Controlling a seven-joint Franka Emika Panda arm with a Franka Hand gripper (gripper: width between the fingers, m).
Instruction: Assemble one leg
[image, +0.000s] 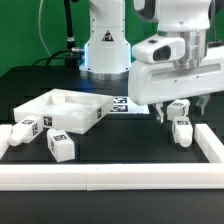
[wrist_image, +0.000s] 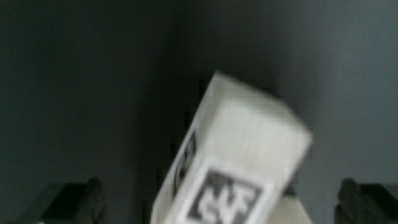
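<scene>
My gripper (image: 182, 113) hangs open at the exterior view's right, low over the table. One white leg (image: 180, 106) with black tags lies between its fingers, and a second leg (image: 183, 129) lies just in front of it. In the wrist view my gripper (wrist_image: 222, 205) is open, and the tilted leg (wrist_image: 240, 150) sits between the two dark fingertips (wrist_image: 80, 200) with a gap on each side. Two more legs (image: 24, 128) (image: 60, 146) lie at the exterior view's left.
The large white square panel (image: 62, 108) with a raised rim lies at the left middle. The marker board (image: 118, 103) lies to the right of it. A white rail (image: 110, 176) runs along the front and up the right side (image: 212, 140). The robot base (image: 105, 50) stands at the back.
</scene>
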